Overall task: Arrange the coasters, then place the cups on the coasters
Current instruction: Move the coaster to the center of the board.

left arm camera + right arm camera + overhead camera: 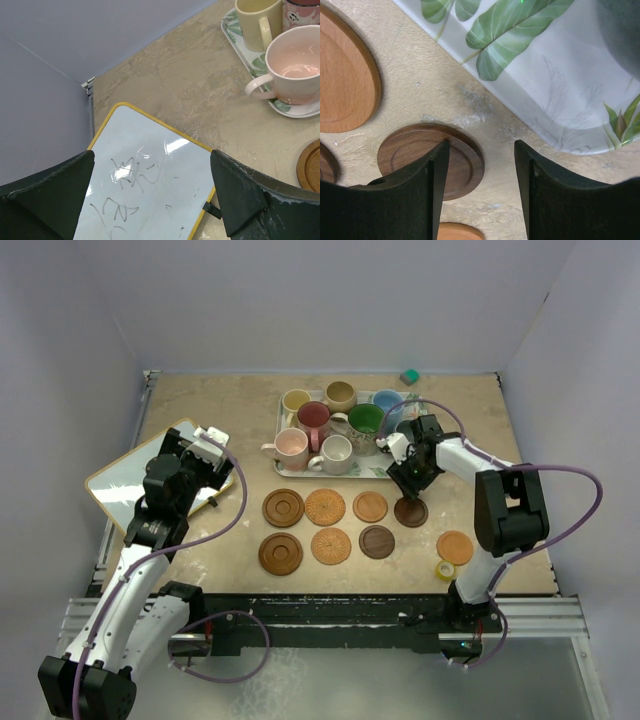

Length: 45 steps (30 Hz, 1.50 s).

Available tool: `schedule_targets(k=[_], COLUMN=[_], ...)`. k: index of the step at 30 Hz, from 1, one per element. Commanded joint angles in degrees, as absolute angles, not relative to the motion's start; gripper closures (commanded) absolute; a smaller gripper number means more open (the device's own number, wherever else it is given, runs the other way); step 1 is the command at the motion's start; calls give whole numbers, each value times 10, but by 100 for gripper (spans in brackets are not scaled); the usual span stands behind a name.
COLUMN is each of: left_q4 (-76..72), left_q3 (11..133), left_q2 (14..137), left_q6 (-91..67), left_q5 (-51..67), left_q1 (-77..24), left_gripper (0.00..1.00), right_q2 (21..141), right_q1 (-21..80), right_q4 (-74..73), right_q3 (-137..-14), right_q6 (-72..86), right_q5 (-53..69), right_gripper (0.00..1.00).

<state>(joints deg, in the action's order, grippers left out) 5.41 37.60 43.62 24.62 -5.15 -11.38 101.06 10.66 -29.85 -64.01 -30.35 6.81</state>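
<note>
Our right gripper (481, 150) hangs with jaws apart, holding nothing. A dark wooden coaster (412, 150) lies flat on the desk (420, 85) under its left finger, with the leaf-print tray (560, 75) just beyond. Our left gripper (152, 165) gapes wide over a whiteboard (145, 140), and a pink mug (295, 65) stands ahead to its right.

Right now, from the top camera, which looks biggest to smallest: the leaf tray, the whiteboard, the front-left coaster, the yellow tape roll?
1. The leaf tray and the whiteboard look about alike. The whiteboard is partly hidden, so I won't rank them.
2. The front-left coaster.
3. The yellow tape roll, smallest.
</note>
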Motion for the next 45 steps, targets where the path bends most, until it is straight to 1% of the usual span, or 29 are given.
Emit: schedule_targets(k=[1,15,31,37,45], left_q4=[30,31,32,32,33], left_q3=[378,379,381,381,380], left_q2=[430,428,427,427,425], left_q6=[249,249,248,247,248], left_q5=[-53,-53,-51,-50,-49], left_q1=[-110,-110,-110,-110,-110], left_gripper=[5,5,5,5,5], right_q2=[1008,1010,997,969,905], right_q1=[106,106,105,105,102], right_q4=[-271,-263,-306,-327,-368], right_q3=[-646,-654,-645,-646,-630], right_q6=[-313,-328,-350,-351,-355], right_q5=[12,-35,-50,-39,-23], right_gripper=[43,43,43,42,38])
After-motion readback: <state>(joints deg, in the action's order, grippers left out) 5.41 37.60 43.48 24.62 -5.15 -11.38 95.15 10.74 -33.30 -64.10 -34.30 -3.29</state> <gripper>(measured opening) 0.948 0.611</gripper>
